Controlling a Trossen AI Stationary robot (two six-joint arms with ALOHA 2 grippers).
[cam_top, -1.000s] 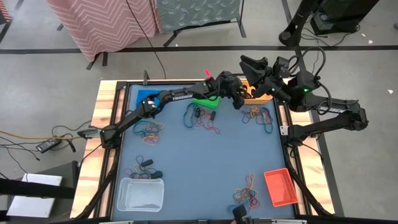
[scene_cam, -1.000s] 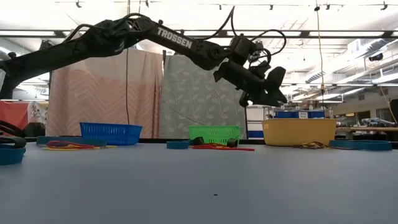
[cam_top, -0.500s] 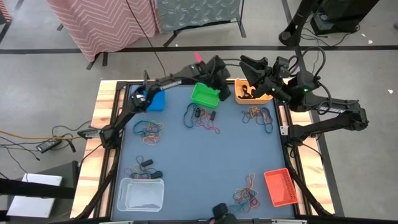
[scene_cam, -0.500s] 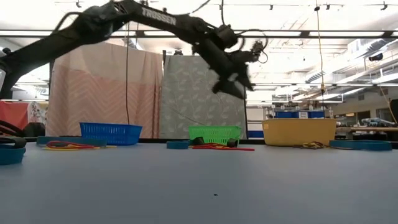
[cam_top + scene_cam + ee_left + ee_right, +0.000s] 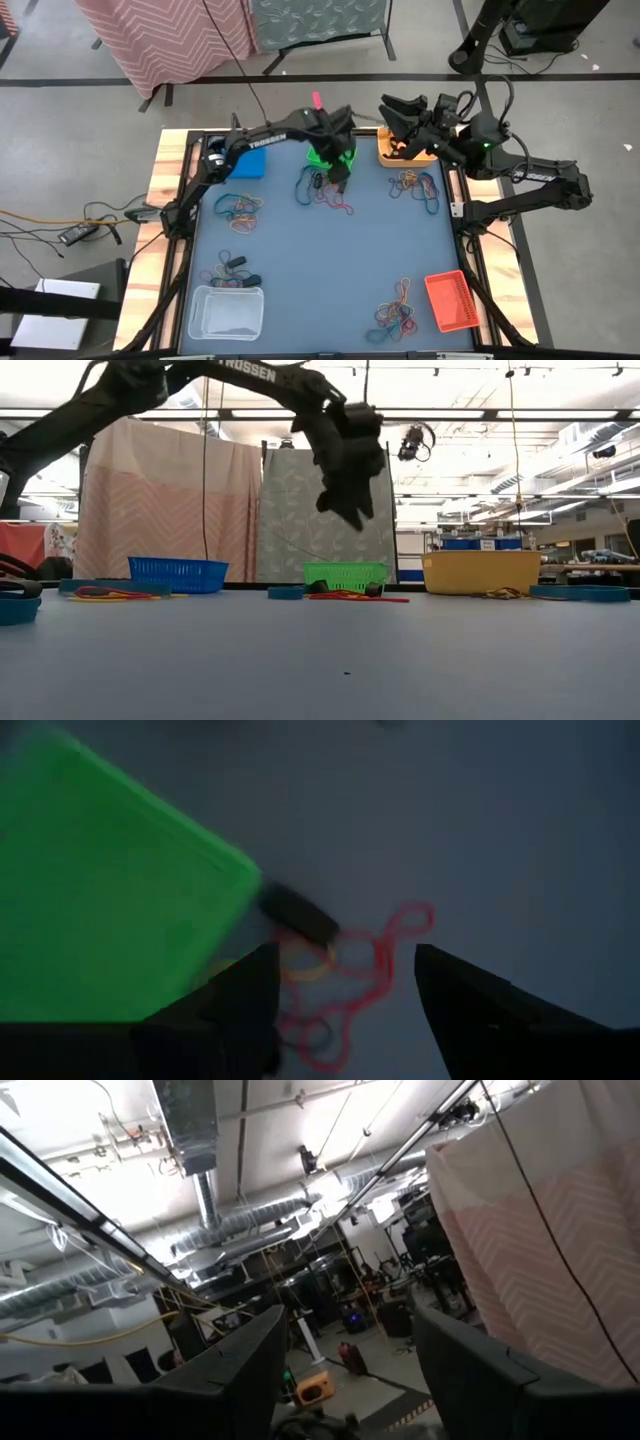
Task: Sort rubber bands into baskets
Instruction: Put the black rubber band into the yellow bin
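My left gripper (image 5: 340,172) hangs open above the near edge of the green basket (image 5: 328,152), pointing steeply down at a heap of red, yellow and dark rubber bands (image 5: 345,965) on the mat beside that basket (image 5: 110,890). Nothing is between its fingers (image 5: 345,955). In the low view it (image 5: 347,512) is well above the table. My right gripper (image 5: 393,106) is raised above the yellow-orange basket (image 5: 405,152) at the far right, open (image 5: 345,1325) and pointing up into the room. The blue basket (image 5: 247,162) stands at the far left.
More heaps of rubber bands (image 5: 416,186) lie near the yellow-orange basket, at mid left (image 5: 238,208), at near left (image 5: 228,270) and at near right (image 5: 393,314). A clear basket (image 5: 228,312) sits at the near left and a red-orange basket (image 5: 450,300) at the near right.
My left gripper has swung from beside the yellow-orange basket toward the table's left, passing over the green basket to its near edge. It has tipped from nearly level to pointing steeply down.
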